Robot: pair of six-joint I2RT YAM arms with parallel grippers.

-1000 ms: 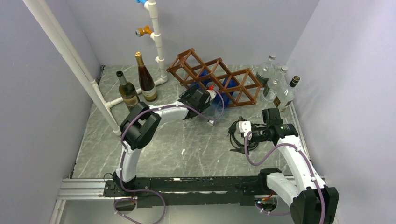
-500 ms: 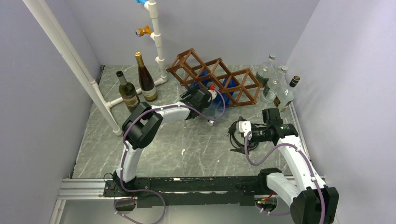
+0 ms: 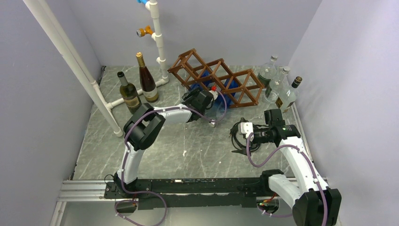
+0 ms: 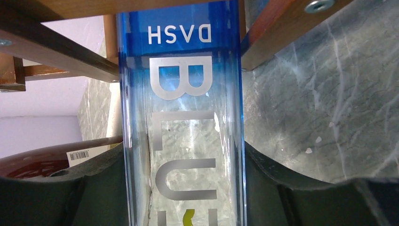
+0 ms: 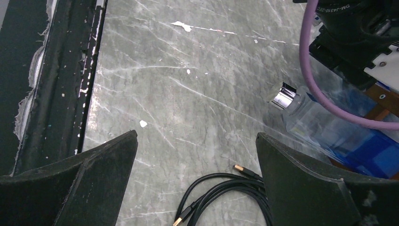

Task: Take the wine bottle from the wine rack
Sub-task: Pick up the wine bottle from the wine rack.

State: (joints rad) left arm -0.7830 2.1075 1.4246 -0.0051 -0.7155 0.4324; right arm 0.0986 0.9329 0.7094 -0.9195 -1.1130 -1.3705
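- Step in hand: the grasp. Gripping the wine bottle (image 4: 181,94) mid-body with the left gripper (image 4: 183,155); fingers (image 4: 70,193) set against both sides of the glass in the wrist view. Cannot vouch for how firm the hold is.
- Found the bottle lying in a lower cell of the wine rack (image 3: 245,85), blue base end inside the lattice, neck and silver cap (image 3: 212,124) poking out toward the arms, low over the table (image 3: 188,150).
- Noted wooden slats (image 4: 277,33) close on either side of the bottle, just beyond the fingertips.
- Right gripper (image 5: 196,136): spread wide, holding nothing, above a black cable (image 5: 211,188), apart from the rack.
- Judged progress: early; not yet drawn out of the cell.
- Next, probably: pull straight back along the bottle's own axis, toward the arms, without tilting into the slats.
- Watch for smooth glass slipping, and for the rack dragging along with the pull.
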